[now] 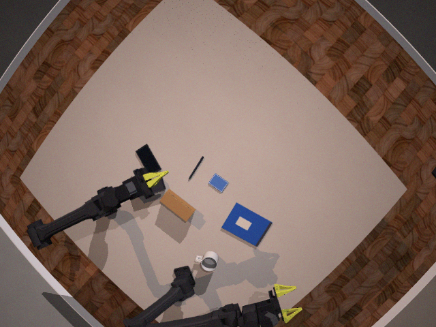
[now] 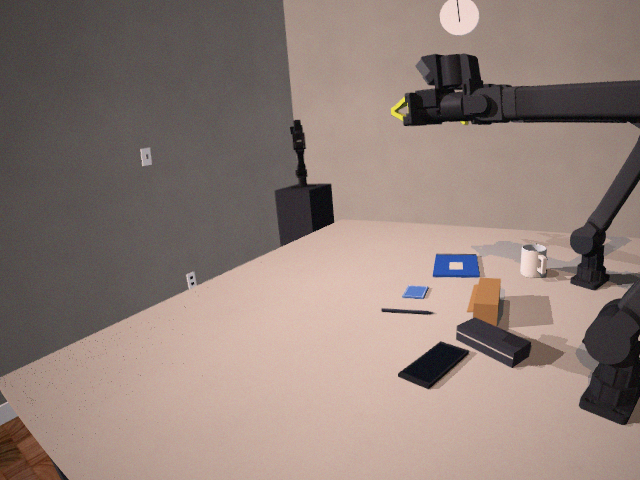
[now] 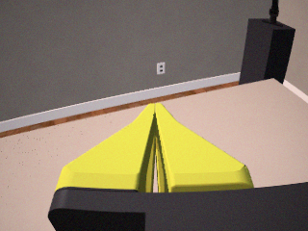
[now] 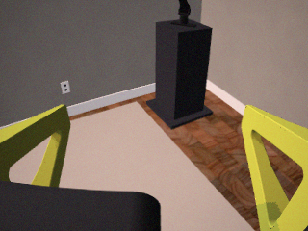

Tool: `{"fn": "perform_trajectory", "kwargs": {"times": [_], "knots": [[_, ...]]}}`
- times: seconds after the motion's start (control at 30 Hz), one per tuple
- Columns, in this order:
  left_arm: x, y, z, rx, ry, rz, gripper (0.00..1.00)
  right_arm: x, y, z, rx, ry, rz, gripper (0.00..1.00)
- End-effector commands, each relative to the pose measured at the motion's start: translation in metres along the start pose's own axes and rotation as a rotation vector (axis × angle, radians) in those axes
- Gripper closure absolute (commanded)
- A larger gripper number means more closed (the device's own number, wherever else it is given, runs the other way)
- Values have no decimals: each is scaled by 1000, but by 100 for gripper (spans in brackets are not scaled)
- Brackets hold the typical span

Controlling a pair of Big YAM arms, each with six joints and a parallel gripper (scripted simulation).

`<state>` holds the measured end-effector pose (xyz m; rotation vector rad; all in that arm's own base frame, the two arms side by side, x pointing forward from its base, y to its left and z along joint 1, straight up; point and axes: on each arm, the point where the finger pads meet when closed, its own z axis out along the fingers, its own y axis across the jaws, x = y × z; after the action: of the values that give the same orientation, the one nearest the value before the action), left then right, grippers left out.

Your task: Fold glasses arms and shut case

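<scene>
A black box-shaped case (image 2: pixel 493 342) lies flat with a pale line along its side and looks shut; in the top view it is partly under my left gripper. An orange box-shaped thing (image 1: pixel 177 205) (image 2: pixel 488 297) stands beside it, with a thin flap low at one side. No glasses show, and I cannot tell which of these is the glasses case. My left gripper (image 1: pixel 167 172) (image 2: pixel 392 111) (image 3: pixel 155 114) is shut, empty, high above the table. My right gripper (image 1: pixel 299 298) (image 4: pixel 156 115) is open, empty and raised beyond the blue book.
A black phone (image 1: pixel 148 157) (image 2: pixel 434 364) lies beside the black case. A pen (image 1: pixel 195 167) (image 2: pixel 406 311), a small blue card pack (image 1: pixel 218 182) (image 2: pixel 415 291) and a blue book (image 1: pixel 258 224) (image 2: pixel 442 268) lie farther along. A white mug (image 1: pixel 210 261) (image 2: pixel 531 260) stands near my right arm's base.
</scene>
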<state>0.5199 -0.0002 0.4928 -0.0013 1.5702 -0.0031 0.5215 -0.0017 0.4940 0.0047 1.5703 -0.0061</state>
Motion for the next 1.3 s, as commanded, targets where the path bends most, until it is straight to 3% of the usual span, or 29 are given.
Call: {"fn": "perform_trajectory", "kwargs": {"times": [0.0,0.03,0.07,0.1,0.2,0.4,0.5,0.6,0.63,1.27], "knots": [[-18,-6,-6,8,-31,9,100,-67,-6,-15,8,-128,-1,0],[-18,-6,-6,8,-31,9,100,-67,-6,-15,8,-128,-1,0],[-18,-6,-6,8,-31,9,100,-46,-2,-3,0,-82,0,0],[-18,-6,-6,8,-31,9,100,-43,-4,4,3,-83,2,0],[-18,-6,-6,8,-31,9,100,3,-3,6,0,3,5,0],[-18,-6,-6,8,-31,9,100,6,-1,6,-4,10,11,0],[-15,-8,-9,12,-25,13,100,-17,4,-13,-15,-37,16,0],[-15,-8,-9,11,-25,16,100,-14,4,-12,-15,-31,17,0],[-21,0,-1,-6,-36,16,100,-7,0,6,-5,-10,9,0],[-25,1,4,-3,-35,-6,100,-12,6,5,-13,-13,-5,0]]}}
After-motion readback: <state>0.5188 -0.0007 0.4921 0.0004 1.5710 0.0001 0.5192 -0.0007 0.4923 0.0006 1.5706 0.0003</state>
